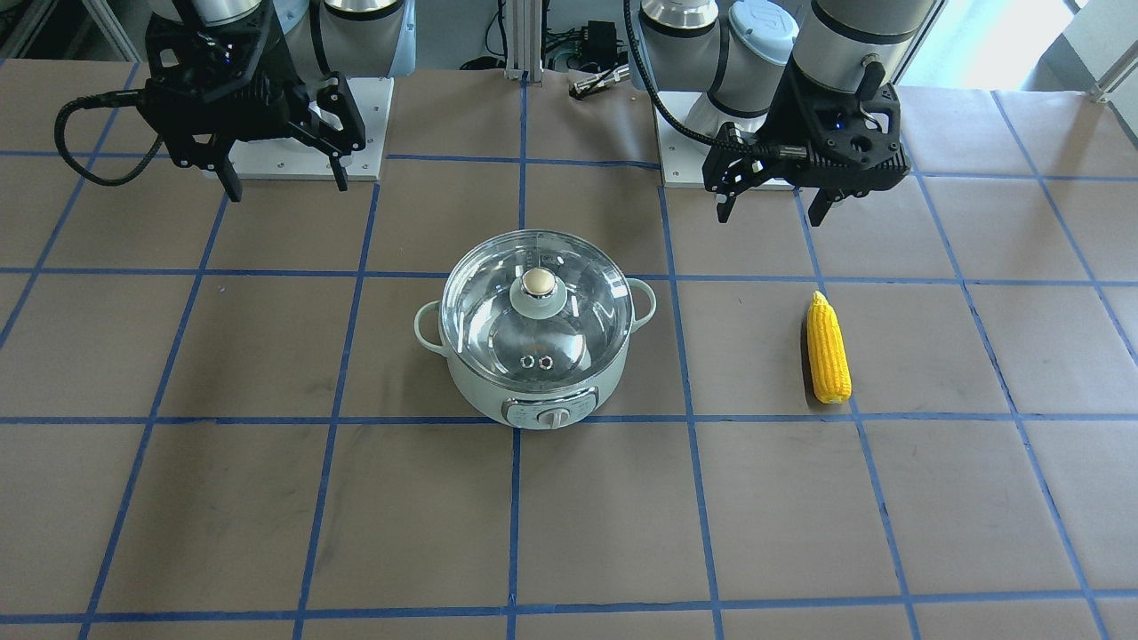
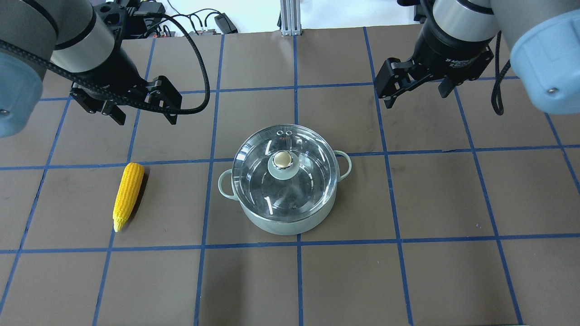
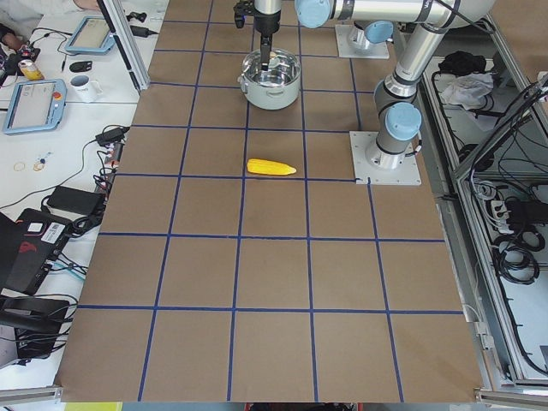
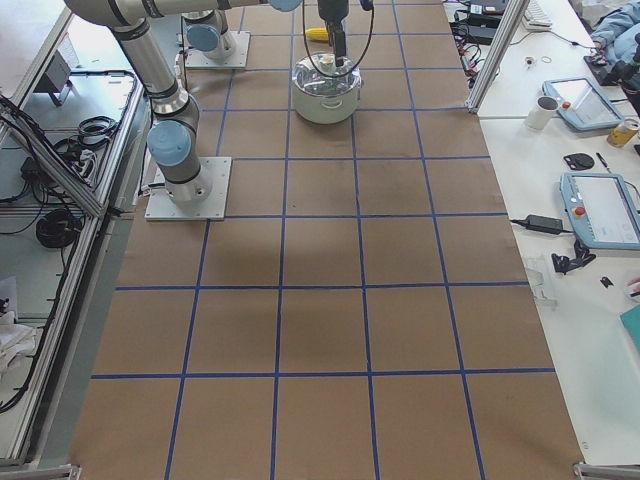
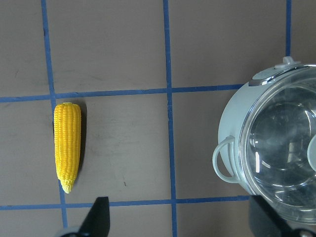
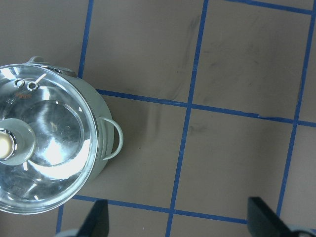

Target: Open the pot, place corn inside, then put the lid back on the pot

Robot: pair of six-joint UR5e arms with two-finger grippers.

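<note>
The pot [image 1: 533,391] stands mid-table with the glass lid [image 1: 484,302] closed on it, gold knob [image 1: 539,284] on top. It also shows in the overhead view [image 2: 281,224] under the lid [image 2: 308,181]. The corn [image 2: 128,195] lies flat on the robot's left side, apart from the pot; it also shows in the front view [image 1: 828,348] and the left wrist view [image 5: 67,145]. My left gripper [image 2: 147,121] hovers open and empty, nearer the base than the corn. My right gripper [image 2: 414,96] hovers open and empty on the pot's other side, near the base.
Brown table paper carries a blue tape grid [image 2: 297,240]. Two arm base plates [image 1: 302,164] sit at the robot's edge. A side bench with tablets and a mug [image 4: 548,112] lies beyond the table's far edge.
</note>
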